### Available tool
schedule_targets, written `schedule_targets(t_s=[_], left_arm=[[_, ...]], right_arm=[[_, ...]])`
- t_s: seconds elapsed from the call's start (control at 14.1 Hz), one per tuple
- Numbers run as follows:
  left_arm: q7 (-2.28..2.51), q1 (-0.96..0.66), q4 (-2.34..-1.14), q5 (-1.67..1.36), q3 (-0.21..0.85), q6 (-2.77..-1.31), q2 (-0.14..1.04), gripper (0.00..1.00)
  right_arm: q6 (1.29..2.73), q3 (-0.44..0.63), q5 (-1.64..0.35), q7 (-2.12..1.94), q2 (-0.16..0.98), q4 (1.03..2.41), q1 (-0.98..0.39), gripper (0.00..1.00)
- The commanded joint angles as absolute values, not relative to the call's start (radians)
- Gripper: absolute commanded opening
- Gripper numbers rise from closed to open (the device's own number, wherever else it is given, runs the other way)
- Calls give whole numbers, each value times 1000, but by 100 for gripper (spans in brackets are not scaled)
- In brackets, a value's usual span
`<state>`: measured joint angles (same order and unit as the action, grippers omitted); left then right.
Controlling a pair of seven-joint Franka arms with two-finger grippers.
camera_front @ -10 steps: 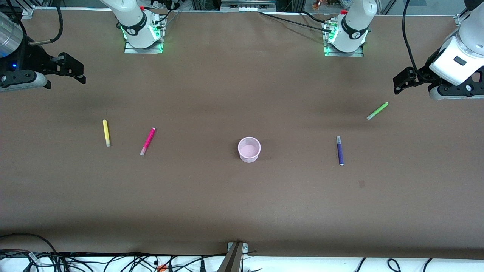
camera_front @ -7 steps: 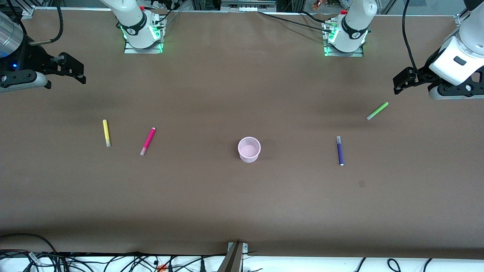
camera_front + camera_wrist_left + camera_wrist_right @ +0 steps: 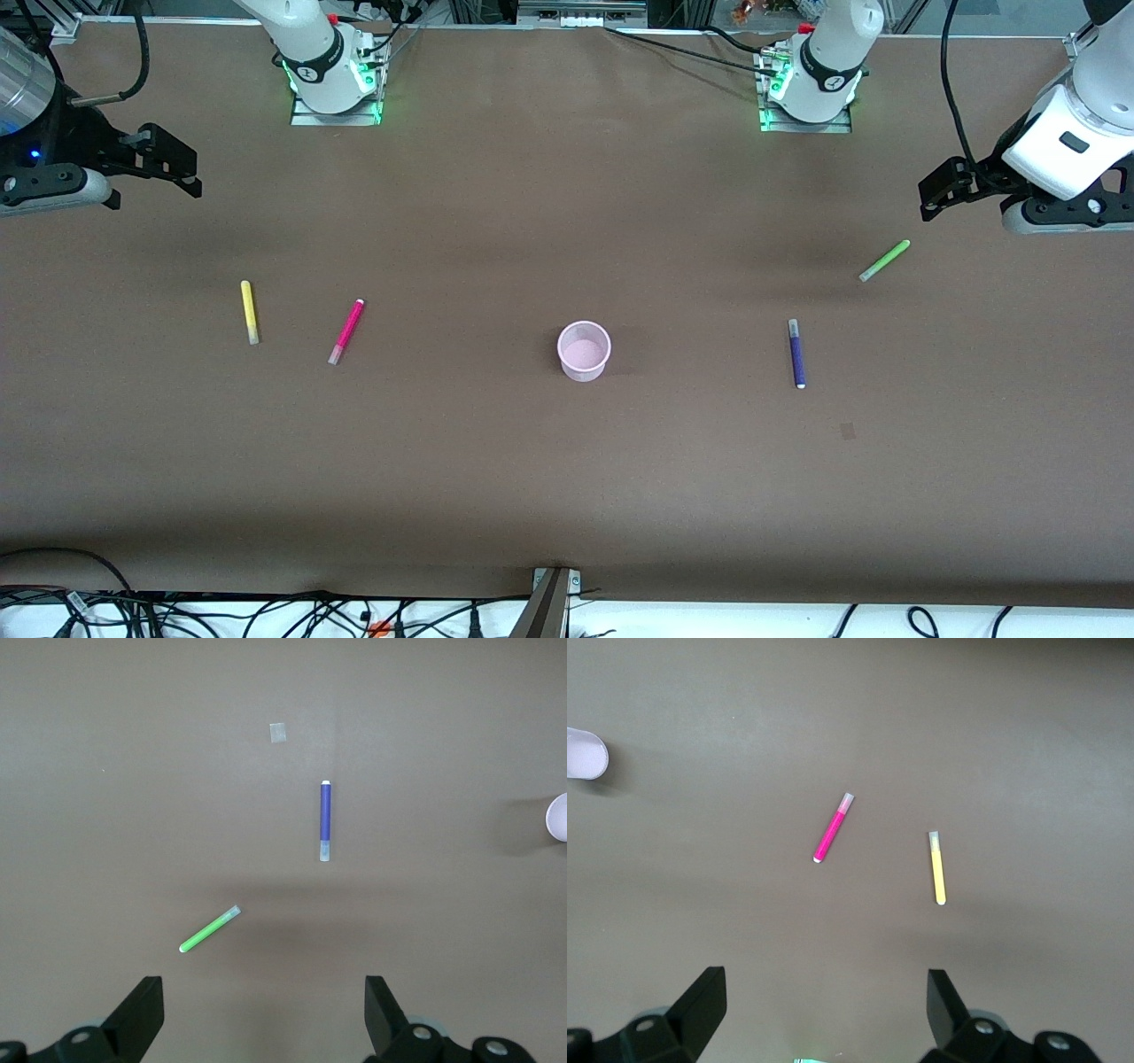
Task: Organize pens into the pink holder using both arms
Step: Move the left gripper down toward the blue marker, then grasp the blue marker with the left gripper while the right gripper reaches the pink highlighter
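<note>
The pink holder (image 3: pixel 584 351) stands upright mid-table. The yellow pen (image 3: pixel 250 312) and magenta pen (image 3: pixel 345 331) lie toward the right arm's end, and show in the right wrist view as yellow (image 3: pixel 936 867) and magenta (image 3: pixel 833 827). The purple pen (image 3: pixel 796 354) and green pen (image 3: pixel 884 260) lie toward the left arm's end, and show in the left wrist view as purple (image 3: pixel 325 821) and green (image 3: pixel 209 930). My left gripper (image 3: pixel 935 197) hangs open and empty above the table near the green pen. My right gripper (image 3: pixel 182 171) hangs open and empty above its end of the table.
A small pale patch (image 3: pixel 847 431) marks the brown table cover nearer the front camera than the purple pen. The arm bases (image 3: pixel 335 80) stand along the table's back edge. Cables (image 3: pixel 266 611) lie below the front edge.
The left arm's wrist has barely moved in the front view. Pens, holder and right arm have not moved.
</note>
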<state>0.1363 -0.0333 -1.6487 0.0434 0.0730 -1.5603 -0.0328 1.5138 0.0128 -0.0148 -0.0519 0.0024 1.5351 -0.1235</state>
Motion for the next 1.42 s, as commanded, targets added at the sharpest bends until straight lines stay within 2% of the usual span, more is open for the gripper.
schedule_targets(t_s=[0.0,0.28,0.43,0.57,1.35], left_arm=[[138,-35,-1624,37,83,-1514,-22,100],[140,-32,-1629,44,83,-1499,4,100],[124,-28,-1631,46,81,-1444,67,100],[123,-34,-1629,48,83,-1463,145,100],[91,-38,-1681,48,83,-2107,515,100]], right_arm=[[1522,6,-2,-45,-12,1548,-123,100],[1514,6,-12,-43,-14,1549,-123,100],[1519,6,-12,-43,-14,1549,-124,100],[1520,6,-12,-43,-14,1549,-124,100],[1526,3,-3,-57,15,1549,-135,100]])
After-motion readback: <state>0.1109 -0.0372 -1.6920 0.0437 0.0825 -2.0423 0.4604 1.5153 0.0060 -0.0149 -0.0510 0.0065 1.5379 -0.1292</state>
